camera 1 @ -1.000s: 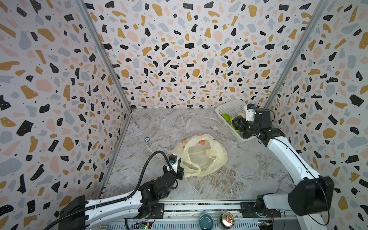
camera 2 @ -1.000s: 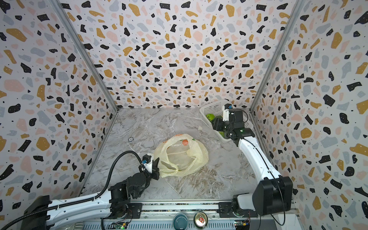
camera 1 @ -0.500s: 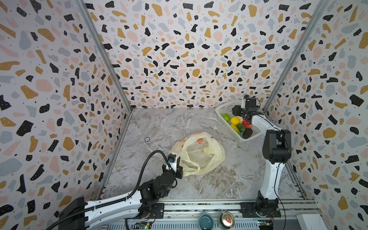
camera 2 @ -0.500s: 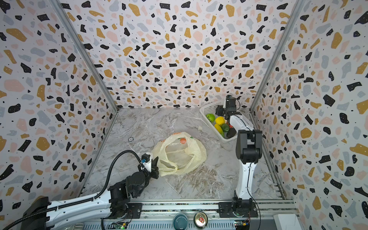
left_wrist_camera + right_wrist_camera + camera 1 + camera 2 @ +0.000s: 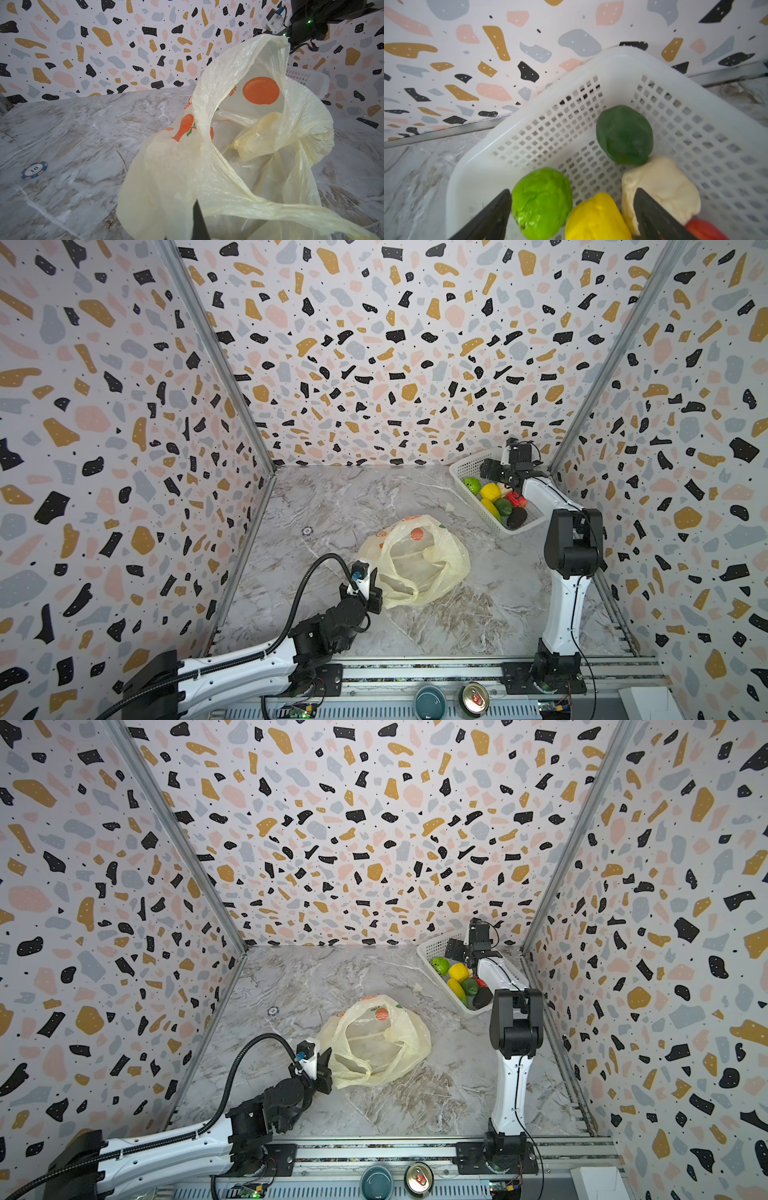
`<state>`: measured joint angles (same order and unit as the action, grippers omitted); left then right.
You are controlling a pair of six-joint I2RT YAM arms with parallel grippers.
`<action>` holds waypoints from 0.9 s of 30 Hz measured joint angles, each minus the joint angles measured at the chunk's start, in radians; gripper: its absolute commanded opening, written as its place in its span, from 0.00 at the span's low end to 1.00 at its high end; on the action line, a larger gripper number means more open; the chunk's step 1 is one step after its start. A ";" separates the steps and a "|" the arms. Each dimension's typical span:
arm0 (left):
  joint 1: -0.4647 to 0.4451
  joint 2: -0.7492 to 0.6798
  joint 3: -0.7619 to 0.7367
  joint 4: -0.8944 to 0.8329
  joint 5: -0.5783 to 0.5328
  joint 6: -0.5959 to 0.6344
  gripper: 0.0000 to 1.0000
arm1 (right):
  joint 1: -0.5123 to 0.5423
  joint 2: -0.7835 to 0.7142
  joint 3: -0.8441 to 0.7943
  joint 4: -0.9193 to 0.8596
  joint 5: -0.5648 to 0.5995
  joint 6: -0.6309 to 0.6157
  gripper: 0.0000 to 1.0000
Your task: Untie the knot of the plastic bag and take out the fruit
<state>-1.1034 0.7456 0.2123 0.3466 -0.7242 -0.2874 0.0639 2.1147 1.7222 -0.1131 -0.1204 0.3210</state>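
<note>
A: How were the jaws of the left gripper [image 5: 372,591] found?

B: They were pressed together, and a fold of the plastic bag [image 5: 415,560] was pinched between them. In the left wrist view one dark finger [image 5: 198,222] was seen wrapped in the pale yellow film.

A: What was noted beyond that pinch?

B: The bag was spread away from the jaws across the marble table [image 5: 340,497]. Its mouth was left gaping, and orange prints were seen on its far wall. A blue chip [image 5: 34,170] was seen on the table, off to one side and well apart from the jaws.

A: And the right gripper [image 5: 571,190]?

B: Its jaws were spread wide, and it was held just above the fruit [image 5: 490,491]. A lime green piece [image 5: 542,203] and a yellow piece [image 5: 596,218] were framed between the two fingers. A cream piece [image 5: 660,187] was partly covered by one finger, and a dark green piece [image 5: 624,135] was seen farther ahead.

A: Where was all of that kept?

B: It was held in a white basket [image 5: 571,124], set against the back wall and well apart from the bag.
</note>
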 measured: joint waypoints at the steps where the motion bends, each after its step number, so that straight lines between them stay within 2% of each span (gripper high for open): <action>1: 0.003 0.004 0.000 0.004 -0.001 0.000 0.00 | 0.002 -0.049 -0.054 0.006 -0.005 0.008 0.92; 7: 0.047 0.039 -0.001 0.069 -0.019 0.012 0.00 | 0.023 -0.370 -0.372 0.073 -0.039 0.041 0.94; 10: 0.109 0.078 -0.005 0.141 -0.015 0.033 0.00 | 0.044 -0.536 -0.544 0.108 -0.050 0.045 0.94; 14: 0.235 0.166 -0.007 0.262 0.032 0.049 0.00 | 0.066 -0.723 -0.748 0.115 -0.070 0.048 0.94; 19: 0.353 0.354 0.019 0.419 0.088 0.071 0.00 | 0.090 -0.873 -0.896 0.071 -0.073 0.048 0.95; 23: 0.391 0.551 0.134 0.507 0.134 0.105 0.00 | 0.119 -0.959 -0.953 0.037 -0.075 0.048 0.95; 27: 0.422 0.685 0.246 0.571 0.186 0.114 0.00 | 0.138 -0.990 -0.966 0.020 -0.078 0.048 0.95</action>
<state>-0.6819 1.4303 0.4587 0.9180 -0.5381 -0.1734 0.2020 1.1244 0.7559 -0.0929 -0.1982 0.3691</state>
